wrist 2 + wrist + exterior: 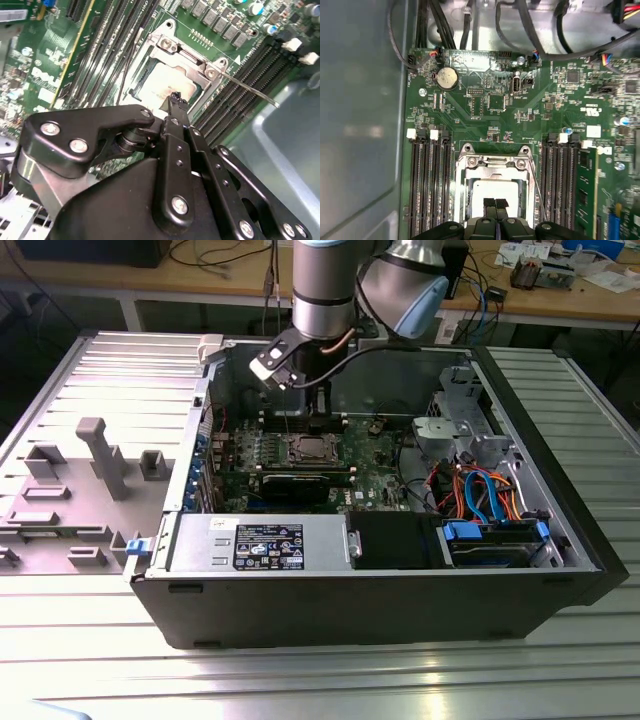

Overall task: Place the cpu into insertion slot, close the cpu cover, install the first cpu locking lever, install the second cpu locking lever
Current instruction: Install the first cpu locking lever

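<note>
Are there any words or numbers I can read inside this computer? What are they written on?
Nothing can be quoted for sure.
Black label on the power supply box: white print, too small to read.
White sticker beside it: too small to read.
Green motherboard: tiny white part codes all over, too small to read.
White square sticker on the motherboard: unreadable.

The gripper [495,203], its black fingertips pressed together, hangs over the dull silver cpu [482,189], which lies framed by the cpu cover [492,161] on the green motherboard [485,112], between banks of black memory slots [427,185].
</note>
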### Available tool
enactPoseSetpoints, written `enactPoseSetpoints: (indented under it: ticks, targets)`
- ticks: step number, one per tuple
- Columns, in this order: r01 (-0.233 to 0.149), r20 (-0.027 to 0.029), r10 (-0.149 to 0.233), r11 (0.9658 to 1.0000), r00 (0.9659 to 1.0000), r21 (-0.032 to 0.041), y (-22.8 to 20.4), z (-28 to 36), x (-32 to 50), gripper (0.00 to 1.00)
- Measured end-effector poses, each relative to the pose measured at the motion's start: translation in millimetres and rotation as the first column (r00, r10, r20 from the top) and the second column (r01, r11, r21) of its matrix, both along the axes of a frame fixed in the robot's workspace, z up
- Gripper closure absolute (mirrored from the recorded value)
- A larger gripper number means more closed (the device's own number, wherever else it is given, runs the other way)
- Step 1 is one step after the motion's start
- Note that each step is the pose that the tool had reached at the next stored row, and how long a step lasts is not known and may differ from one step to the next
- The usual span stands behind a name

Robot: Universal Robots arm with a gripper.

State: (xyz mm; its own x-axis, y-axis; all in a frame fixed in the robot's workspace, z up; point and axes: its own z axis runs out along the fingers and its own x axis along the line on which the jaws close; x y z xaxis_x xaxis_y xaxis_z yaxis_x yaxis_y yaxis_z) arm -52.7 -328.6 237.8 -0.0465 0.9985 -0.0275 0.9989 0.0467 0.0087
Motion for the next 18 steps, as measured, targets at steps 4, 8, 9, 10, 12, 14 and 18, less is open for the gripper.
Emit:
enactPoseSetpoints:
  ticks: [4,8,9,10,12,14,18]
  targets:
    - [-0.003,0.0000,0.003,1.0000,1.0000,0.0000,0.0,8.9,0.0,0.89]
    - [-0.041,0.0000,0.041,0.9992,0.9992,-0.0001,0.0,8.8,0.1,0.89]
    - [-0.067,-0.0001,0.067,0.9978,0.9978,-0.0002,0.0,8.6,0.0,0.89]
    - [-0.092,-0.0001,0.092,0.9958,0.9958,-0.0003,0.0,8.5,0.0,0.89]
    - [-0.119,-0.0001,0.119,0.9929,0.9929,-0.0001,0.0,8.3,0.0,0.89]
    - [-0.154,0.0000,0.154,0.9881,0.9881,-0.0001,0.0,8.1,0.0,0.89]
    - [-0.218,0.0000,0.218,0.9759,0.9759,0.0000,0.0,7.8,0.0,0.89]
